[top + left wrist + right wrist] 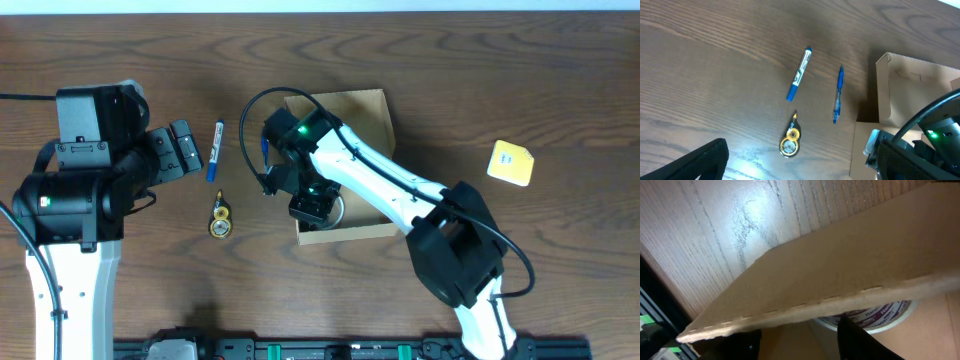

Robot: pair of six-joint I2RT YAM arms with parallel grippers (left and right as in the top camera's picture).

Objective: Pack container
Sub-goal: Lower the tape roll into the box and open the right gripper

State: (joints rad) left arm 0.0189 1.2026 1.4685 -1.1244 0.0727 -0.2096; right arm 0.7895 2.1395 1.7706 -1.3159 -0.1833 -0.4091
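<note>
The container (362,112), a tan cardboard box, lies open at the table's middle. My right gripper (310,207) hangs over its near-left corner. In the right wrist view its black fingers (865,340) stand apart with nothing between them, just under the edge of the box's flap (840,270). A white tape roll with purple print (877,316) lies inside the box beyond that edge. My left gripper (185,150) sits left of the box, wide open and empty (800,172), looking down on the table and the box's left wall (884,90).
A blue marker (216,150) (800,74) and a blue pen (838,95) lie between my left gripper and the box. A yellow correction-tape dispenser (220,219) (789,141) lies nearer the front. A yellow sticky-note pad (510,163) lies at the right.
</note>
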